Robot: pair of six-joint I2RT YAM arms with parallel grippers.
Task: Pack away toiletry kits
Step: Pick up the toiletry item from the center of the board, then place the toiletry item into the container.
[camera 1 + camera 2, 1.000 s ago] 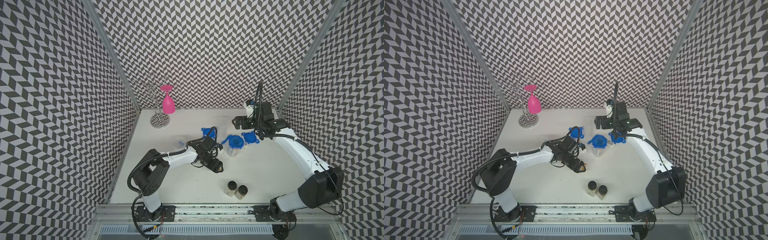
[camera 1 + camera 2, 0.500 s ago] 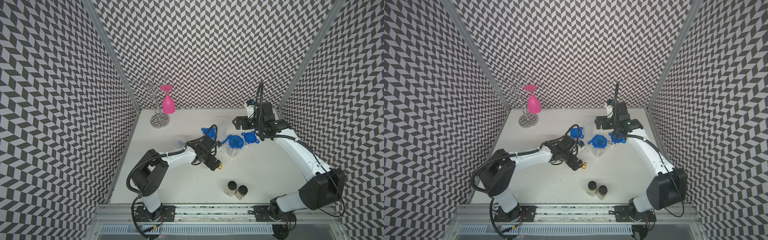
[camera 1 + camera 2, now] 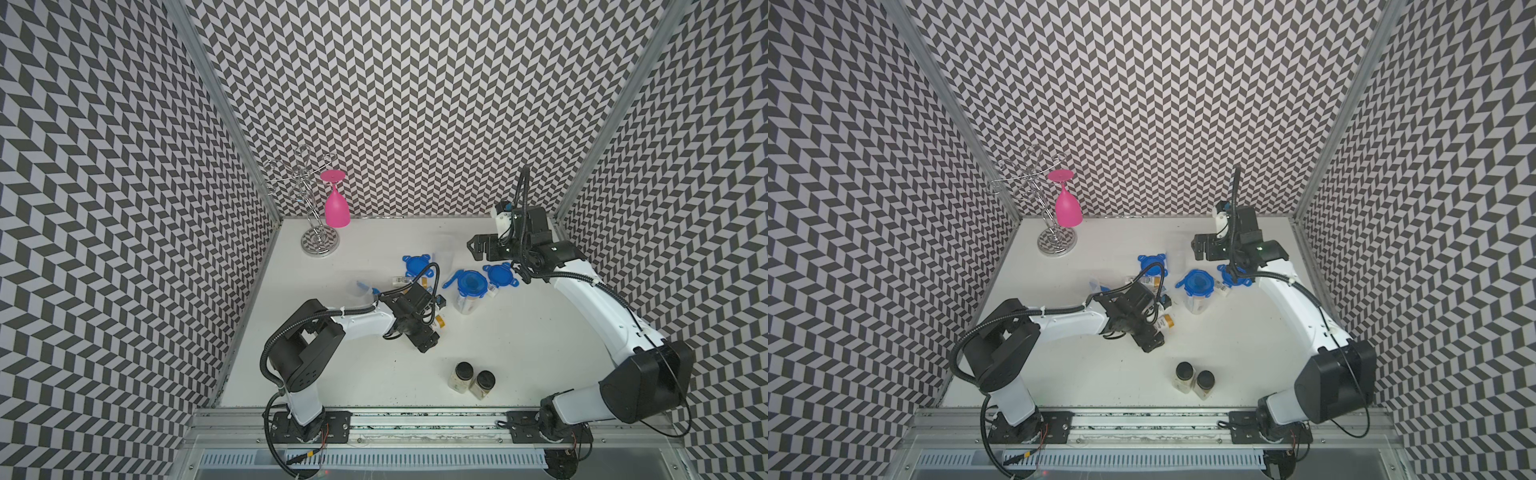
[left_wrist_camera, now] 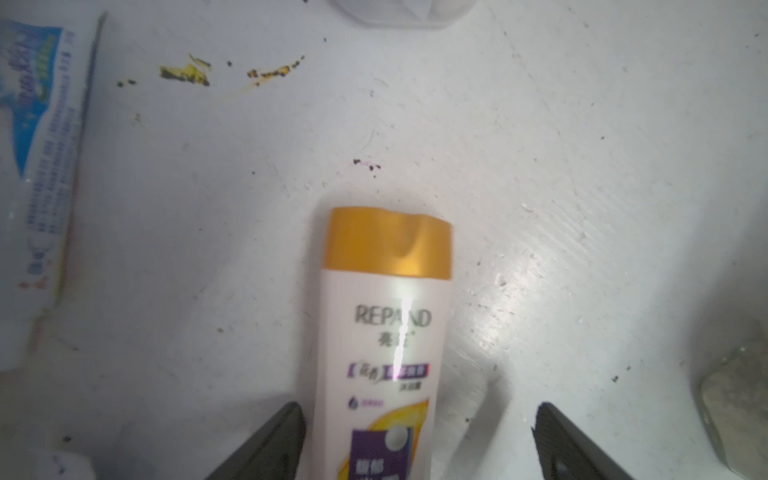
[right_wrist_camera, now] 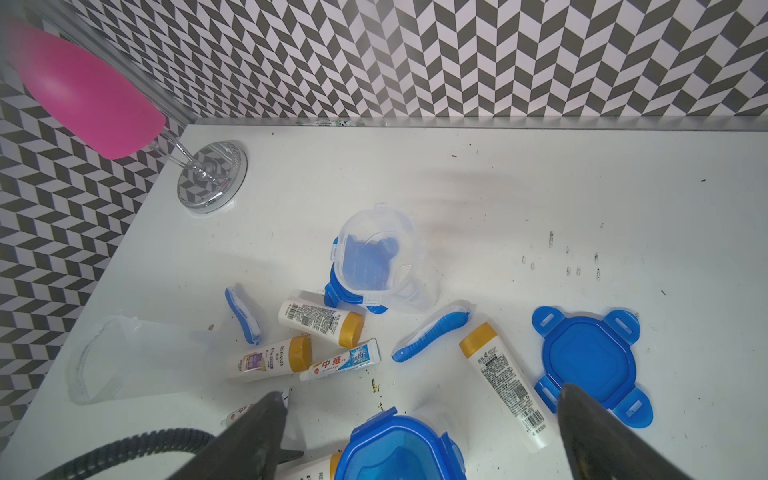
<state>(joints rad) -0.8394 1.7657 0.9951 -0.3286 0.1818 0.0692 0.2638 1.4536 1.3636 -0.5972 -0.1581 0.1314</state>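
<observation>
1. Small white plastic bottle with gold cap (image 4: 386, 332) lies flat near the clear lidded tub with blue four-tab lid (image 3: 468, 291), on its left-arm side.
2. Left gripper (image 4: 417, 405) straddles it, jaws apart, unclamped; bottle's long axis runs straight ahead, cap foremost, hugging one jaw.
3. Right gripper (image 3: 478, 249), jaws apart and empty, hovers on the tub's far side; left arm is nearer.

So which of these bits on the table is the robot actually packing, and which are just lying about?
Part of the job: white gold-capped bottles, toothpaste tubes, blue toothbrushes, clear tubs, blue lids.

Just lying about: pink wine glass, wire rack, two black-capped jars.
</observation>
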